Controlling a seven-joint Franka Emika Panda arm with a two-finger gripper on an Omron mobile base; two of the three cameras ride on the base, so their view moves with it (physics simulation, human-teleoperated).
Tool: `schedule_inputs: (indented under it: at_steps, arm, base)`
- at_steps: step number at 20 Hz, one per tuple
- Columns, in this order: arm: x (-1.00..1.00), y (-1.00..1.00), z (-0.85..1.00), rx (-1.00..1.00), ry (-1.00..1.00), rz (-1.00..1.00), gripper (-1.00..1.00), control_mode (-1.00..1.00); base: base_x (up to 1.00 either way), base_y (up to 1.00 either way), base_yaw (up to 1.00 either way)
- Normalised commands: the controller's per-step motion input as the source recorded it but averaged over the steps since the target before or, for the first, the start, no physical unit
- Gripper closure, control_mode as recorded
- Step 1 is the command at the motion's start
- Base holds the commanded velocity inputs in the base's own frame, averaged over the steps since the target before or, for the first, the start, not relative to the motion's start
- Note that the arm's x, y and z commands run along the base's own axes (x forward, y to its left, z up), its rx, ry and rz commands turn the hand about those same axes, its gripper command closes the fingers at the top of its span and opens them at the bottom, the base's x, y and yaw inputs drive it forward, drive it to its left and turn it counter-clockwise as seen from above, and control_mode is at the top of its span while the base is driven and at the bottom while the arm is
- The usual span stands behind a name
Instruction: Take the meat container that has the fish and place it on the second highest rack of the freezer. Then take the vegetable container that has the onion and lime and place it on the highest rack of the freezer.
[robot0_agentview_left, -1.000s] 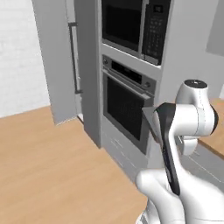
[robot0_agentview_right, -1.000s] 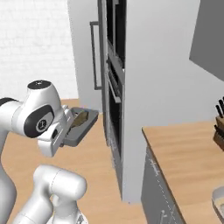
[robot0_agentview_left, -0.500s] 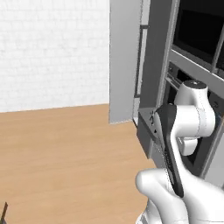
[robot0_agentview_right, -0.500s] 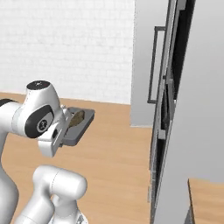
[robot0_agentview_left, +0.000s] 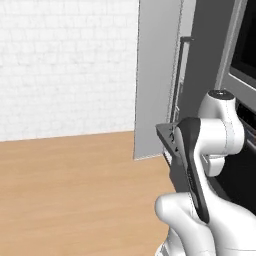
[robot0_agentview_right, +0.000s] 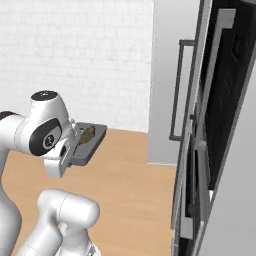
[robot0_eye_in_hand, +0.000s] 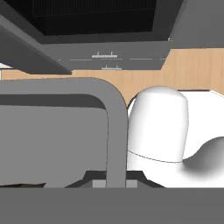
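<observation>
My gripper (robot0_agentview_right: 74, 148) is shut on the near edge of the meat container (robot0_agentview_right: 90, 143), a mid-grey rectangular tray held level out in front of the arm. The yellowish-brown fish (robot0_agentview_right: 86, 134) lies in it. In the hand view the tray's raised rim (robot0_eye_in_hand: 116, 131) curves up between my fingertips, which clamp it at the gripper (robot0_eye_in_hand: 116, 183). The tray's dark edge (robot0_agentview_left: 166, 138) pokes out from behind the arm in the left base view. The freezer (robot0_agentview_right: 170, 75) stands ahead as a tall grey panel with a long dark bar handle (robot0_agentview_right: 176, 90); its inside is hidden.
The dark built-in oven column (robot0_agentview_right: 225, 100) stands close on the right, its front edge-on to me. A white brick wall (robot0_agentview_left: 65, 65) closes the back. Bare wooden floor (robot0_agentview_left: 75, 190) spreads to the left and ahead of the base.
The whole picture has shifted: the base has turned, so the oven column slid to the right and the freezer panel came to the middle. The tray stays level in my grip.
</observation>
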Motion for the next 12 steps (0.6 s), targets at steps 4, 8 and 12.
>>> schedule_inputs:
  at_steps: [4,8,12]
  arm:
    - [0.0,0.0,0.0,0.0,0.0,0.0,1.0,1.0]
    - [0.0,0.0,0.0,0.0,0.0,0.0,1.0,1.0]
    - [0.0,0.0,0.0,0.0,0.0,0.0,1.0,1.0]
  base:
    - [1.0,0.18,0.0]
    - [1.0,0.29,0.0]
    - [1.0,0.24,-0.07]
